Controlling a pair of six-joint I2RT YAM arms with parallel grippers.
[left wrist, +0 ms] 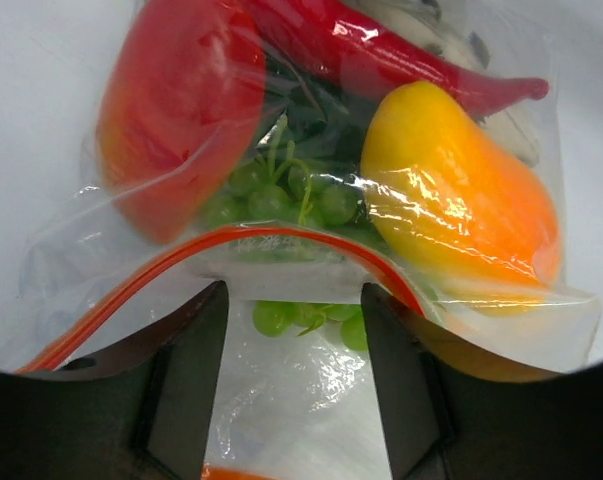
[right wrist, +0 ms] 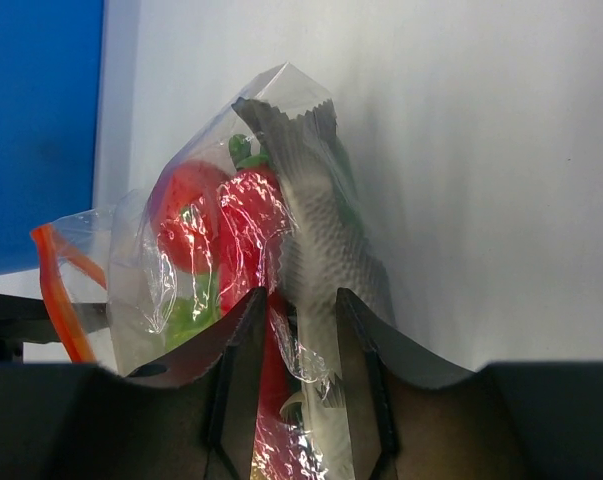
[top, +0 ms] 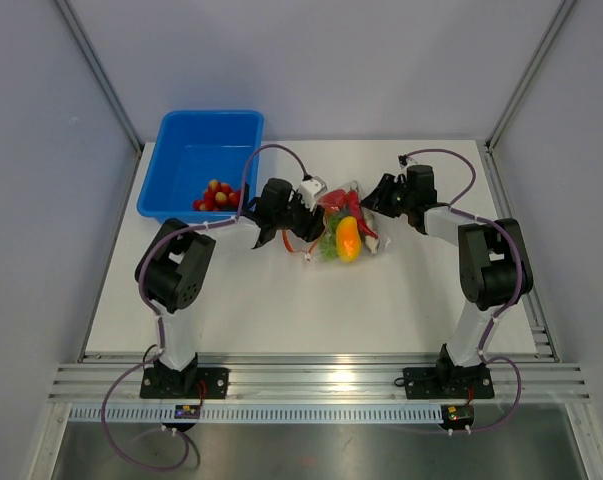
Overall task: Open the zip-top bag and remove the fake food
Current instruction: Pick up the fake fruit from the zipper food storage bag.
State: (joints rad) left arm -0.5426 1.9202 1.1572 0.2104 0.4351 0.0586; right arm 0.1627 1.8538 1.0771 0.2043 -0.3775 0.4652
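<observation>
We see white table, grey walls, blue tub back-left, left gripper jaws apart astride the zip strip, zip-top bag mid-table with fake food inside, right gripper jaws narrow around it, clamp unclear.

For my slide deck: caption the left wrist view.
Left pincer open around the zip strip of a clear bag; green grapes, a yellow-orange mango and red pieces show through.
</observation>
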